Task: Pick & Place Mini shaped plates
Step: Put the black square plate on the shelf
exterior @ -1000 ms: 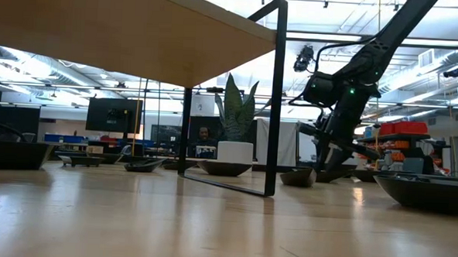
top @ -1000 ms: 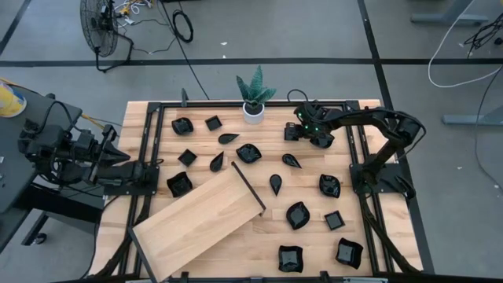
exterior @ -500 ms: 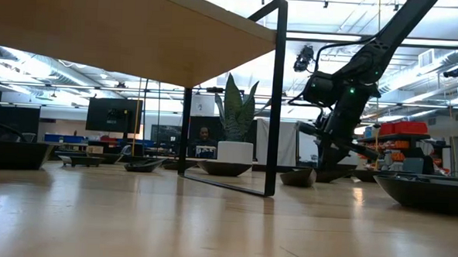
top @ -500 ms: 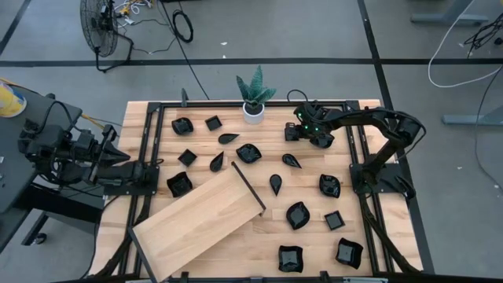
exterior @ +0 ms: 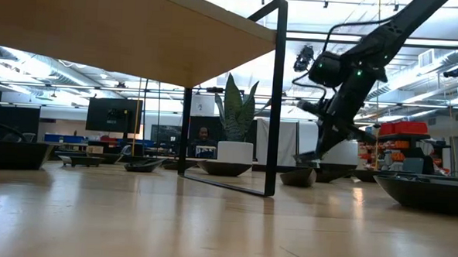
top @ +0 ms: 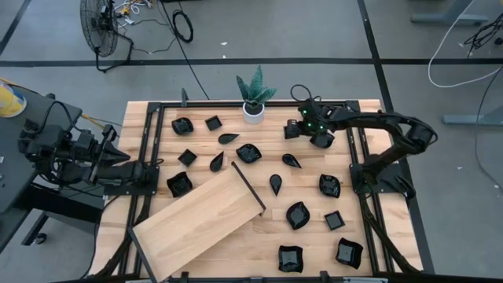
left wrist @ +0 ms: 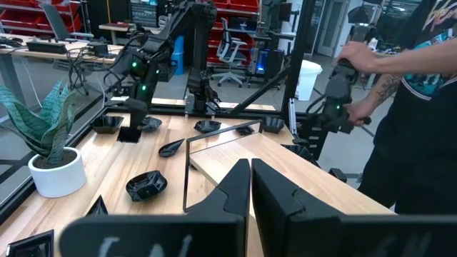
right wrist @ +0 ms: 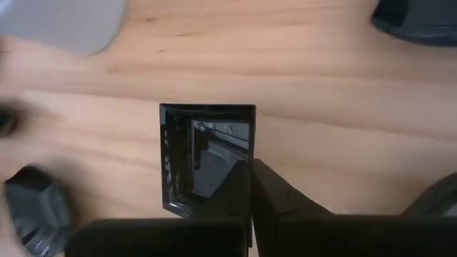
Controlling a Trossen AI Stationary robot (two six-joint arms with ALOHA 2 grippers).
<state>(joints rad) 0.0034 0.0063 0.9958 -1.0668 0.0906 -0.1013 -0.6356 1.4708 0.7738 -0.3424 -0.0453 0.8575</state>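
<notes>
Several mini shaped plates, small glossy black dishes, lie scattered on the wooden table [top: 314, 236]. My right gripper [right wrist: 250, 171] is at the far right of the table, beside the potted plant [top: 253, 98]. It is shut on a small square plate [right wrist: 203, 153], which hangs just above the table [exterior: 309, 157]. My left gripper [left wrist: 250, 182] is shut and holds nothing. It is parked level beyond the table's left edge [top: 110, 157]. My right gripper pinches one side rim of the square plate [right wrist: 251, 139], with one finger inside the dish and one outside. The fingers slant down at it from above. The plate is lifted clear of the table and hangs a little tilted below the fingers [exterior: 309, 157].
A large light wooden board on a black frame [top: 200, 220] lies slantwise at the near left. More black plates lie around the held one, such as a rounded one [top: 250, 152] and a teardrop one [top: 291, 160]. A person [left wrist: 414, 107] stands beyond the table's near side.
My right gripper has risen from the table beside the plant and tipped a little. The square plate has come up with it and now hangs clear of the wood.
</notes>
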